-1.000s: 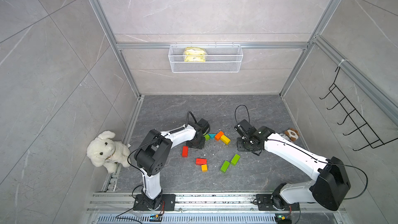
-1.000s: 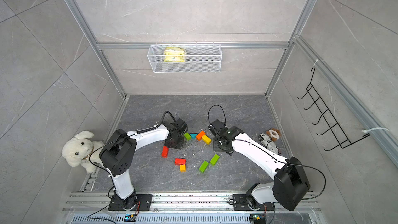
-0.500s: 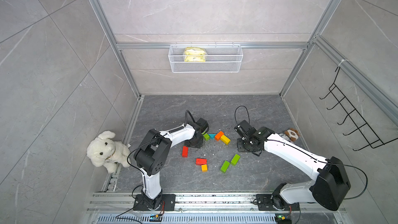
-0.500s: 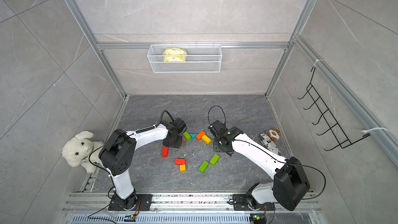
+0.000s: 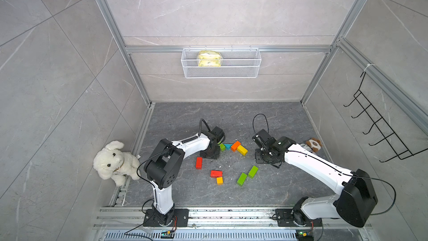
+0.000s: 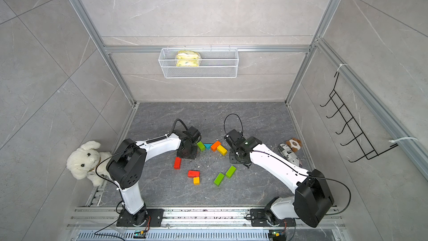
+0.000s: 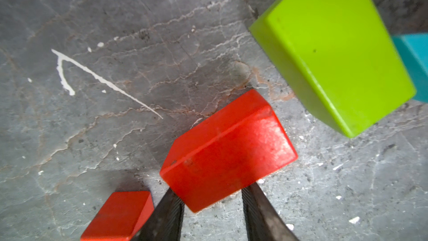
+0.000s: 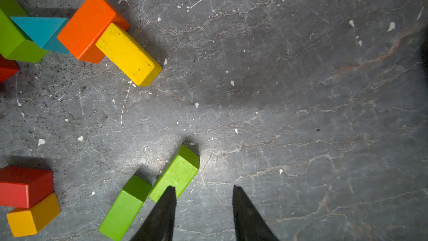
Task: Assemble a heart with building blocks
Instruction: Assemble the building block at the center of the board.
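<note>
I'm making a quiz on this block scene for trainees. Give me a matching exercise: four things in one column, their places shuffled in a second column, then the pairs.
Things:
1. teal triangle
2. yellow-orange cube
3. yellow block
4. white plush toy

Places:
A. outside the grey floor, at its edge
B. against a red block
C. between a green block and the orange block
D. touching only the orange block

Pairs: 1-C, 2-B, 3-D, 4-A.
</note>
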Robot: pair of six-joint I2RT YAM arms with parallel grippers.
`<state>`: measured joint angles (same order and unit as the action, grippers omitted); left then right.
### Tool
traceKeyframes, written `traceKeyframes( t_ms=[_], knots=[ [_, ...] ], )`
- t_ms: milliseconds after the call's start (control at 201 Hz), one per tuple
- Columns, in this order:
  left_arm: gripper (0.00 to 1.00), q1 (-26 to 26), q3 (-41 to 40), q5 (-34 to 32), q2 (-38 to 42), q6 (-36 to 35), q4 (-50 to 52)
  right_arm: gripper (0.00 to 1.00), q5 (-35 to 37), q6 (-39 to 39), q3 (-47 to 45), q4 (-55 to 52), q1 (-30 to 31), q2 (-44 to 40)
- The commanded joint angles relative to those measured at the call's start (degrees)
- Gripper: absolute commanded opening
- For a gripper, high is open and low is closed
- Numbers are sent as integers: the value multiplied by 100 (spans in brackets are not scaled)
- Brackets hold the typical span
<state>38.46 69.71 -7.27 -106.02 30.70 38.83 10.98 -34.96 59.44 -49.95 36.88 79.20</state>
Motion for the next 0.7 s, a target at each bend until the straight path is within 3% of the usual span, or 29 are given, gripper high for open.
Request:
traceKeyframes(
  t_ms=[0,75,453,692],
  knots=[
    [47,-22,210,69,-64,212,1,44,100,-55,-73,-137,-19,-124],
    [51,-20,247,50,-103,324,2,44,83,-59,-85,-124,-14,-124],
    [51,-22,354,33,-163,593,-57,44,11,-68,-212,-53,-15,-179],
    [56,-23,371,73,-219,817,-139,44,-70,-55,-279,35,-15,-159]
  ],
)
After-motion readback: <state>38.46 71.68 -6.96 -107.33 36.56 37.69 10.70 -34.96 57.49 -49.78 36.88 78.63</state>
